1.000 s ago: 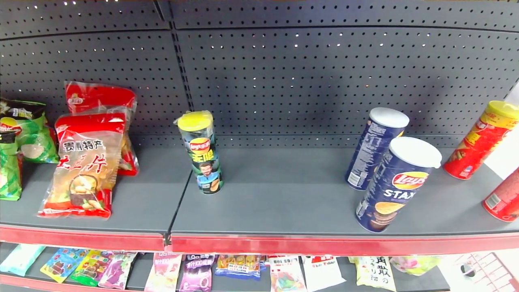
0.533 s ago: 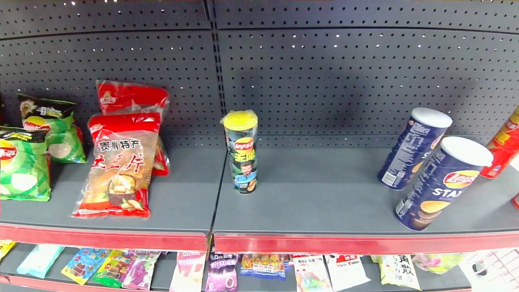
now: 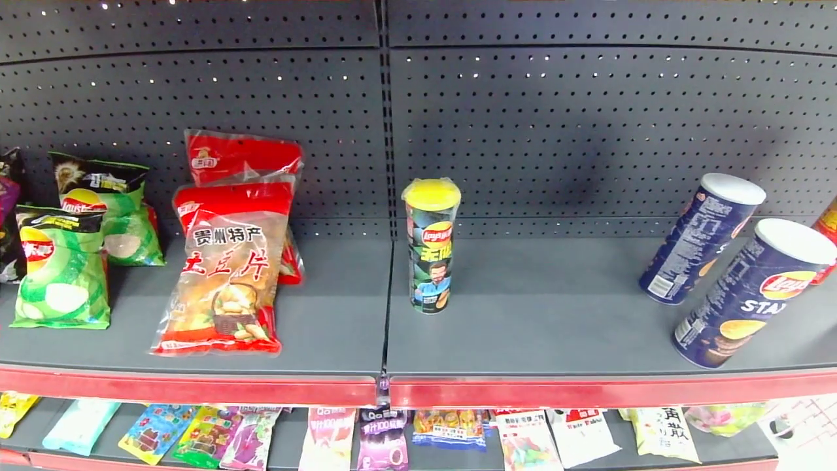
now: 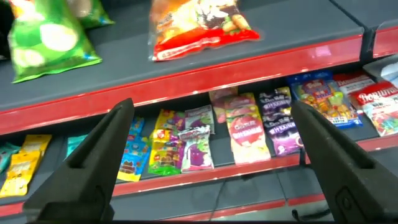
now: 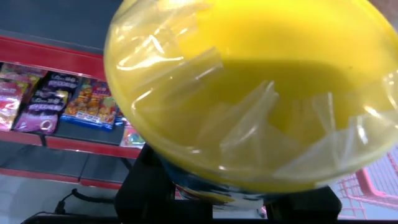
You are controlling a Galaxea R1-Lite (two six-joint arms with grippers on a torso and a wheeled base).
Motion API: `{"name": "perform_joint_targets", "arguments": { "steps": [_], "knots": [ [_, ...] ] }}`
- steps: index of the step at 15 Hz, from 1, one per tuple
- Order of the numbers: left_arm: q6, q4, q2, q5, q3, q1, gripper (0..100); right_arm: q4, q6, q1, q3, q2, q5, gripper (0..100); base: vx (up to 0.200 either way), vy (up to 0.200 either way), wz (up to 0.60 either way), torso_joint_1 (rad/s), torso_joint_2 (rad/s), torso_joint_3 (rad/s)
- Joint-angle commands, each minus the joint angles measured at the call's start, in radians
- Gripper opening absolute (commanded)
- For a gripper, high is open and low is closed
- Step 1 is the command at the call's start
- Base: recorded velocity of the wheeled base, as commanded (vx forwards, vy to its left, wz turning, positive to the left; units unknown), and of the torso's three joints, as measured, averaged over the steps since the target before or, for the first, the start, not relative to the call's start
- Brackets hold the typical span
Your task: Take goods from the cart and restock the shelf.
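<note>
View farther left (shelf (image 3: 536, 340) unmoved); yellow-lidded can (image 5: 261, 81) in right tool (image 5: 224, 202).

Shelf deck (image 3: 523, 327) — smooth sheet metal, matt grey paint; front strip (image 3: 588, 394) glossy red.
Back panel (image 3: 556, 131): perforated metal, matt dark grey.
Shelved can (image 3: 429, 261): printed tube under shiny clear film, yellow plastic lid.
Chip can (image 5: 261, 93) in the right wrist view: yellow plastic lid under wrinkled, glossy clear wrap.
Blue canisters (image 3: 700, 239): printed card with satin sheen, smooth white plastic lids.
Red bags (image 3: 225, 275) and green bags (image 3: 62, 275) — crinkled glossy plastic film.
Left gripper (image 4: 211, 112): fingers (image 4: 93, 165) smooth matt black, plastic by the look.
Lower-shelf sachets (image 3: 386, 438): glossy printed film.
</note>
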Motion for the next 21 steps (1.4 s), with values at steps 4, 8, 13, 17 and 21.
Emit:
{"name": "perform_joint_targets", "arguments": {
  "steps": [4, 8, 13, 17, 21],
  "knots": [
    [-0.001, -0.002, -0.001, -0.004, 0.001, 0.001, 100, -0.014, -0.012, 0.017, 0.008, -0.020, 0.103, 0, 0.000, 0.000, 0.00, 0.000, 0.00, 0.000],
    [0.039, -0.031, 0.001, -0.075, 0.014, 0.001, 100, -0.016, -0.012, 0.015, 0.022, -0.027, 0.100, 0, 0.000, 0.000, 0.00, 0.000, 0.00, 0.000],
    [0.036, -0.031, -0.001, -0.072, 0.014, 0.001, 100, -0.016, -0.015, 0.015, 0.031, -0.023, 0.099, 0, 0.080, 0.000, 0.00, 0.001, 0.00, 0.000],
    [0.036, -0.032, 0.001, -0.078, 0.014, 0.001, 100, -0.016, -0.014, 0.015, 0.033, -0.023, 0.097, 0, 0.050, 0.000, 0.00, -0.005, 0.00, 0.003],
    [0.034, -0.031, 0.002, -0.068, 0.014, 0.001, 100, -0.016, -0.015, 0.017, 0.043, -0.022, 0.103, 0, 0.000, 0.000, 0.00, 0.000, 0.00, 0.000]
  ]
}}
